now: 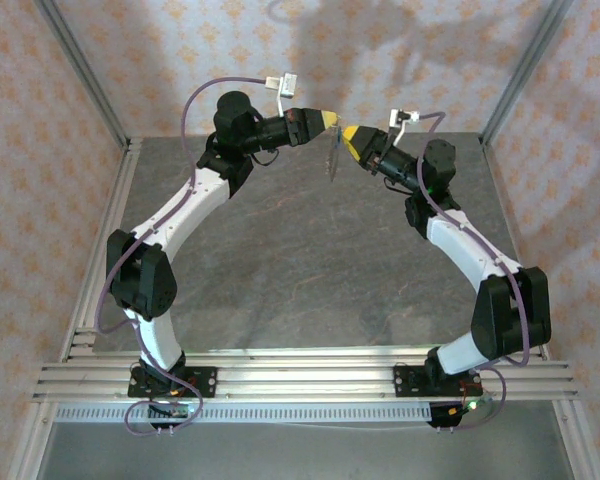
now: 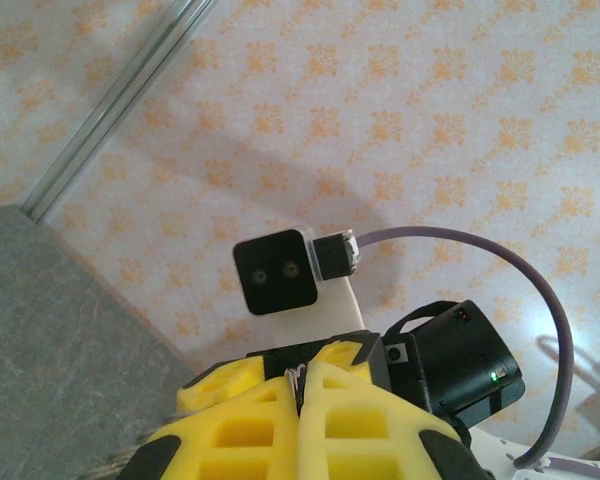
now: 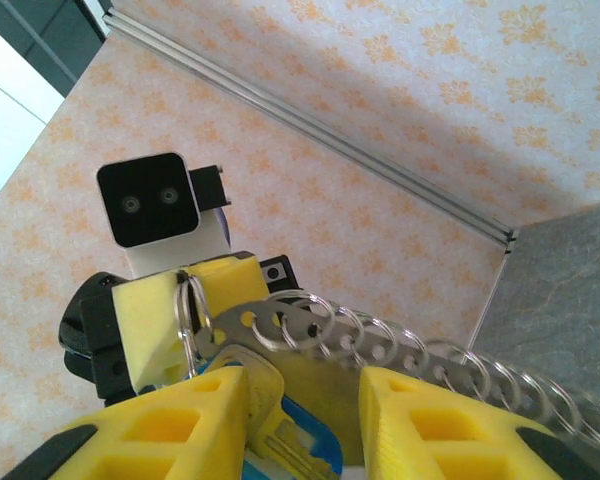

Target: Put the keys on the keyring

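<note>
With our left gripper (image 2: 298, 376) clamped on the keyring (image 3: 248, 325) and our right gripper (image 3: 305, 388) part-open, we have the key (image 3: 310, 430) hanging from the keyring, not held by the right fingers (image 3: 160, 432).

The walls (image 1: 40, 120) carry pale cream-pink paper with small orange floral motifs. The bench (image 1: 300, 260) is mottled grey. The left arm (image 1: 175, 215) and right arm (image 1: 460, 245) are white with black joints and lilac cables (image 1: 195, 100). The left claw (image 1: 331, 119) and right claw (image 1: 347, 132) are bright yellow. The keyring (image 3: 380, 345) is silvery, and the key (image 3: 305, 430) has blue plastic.
</note>
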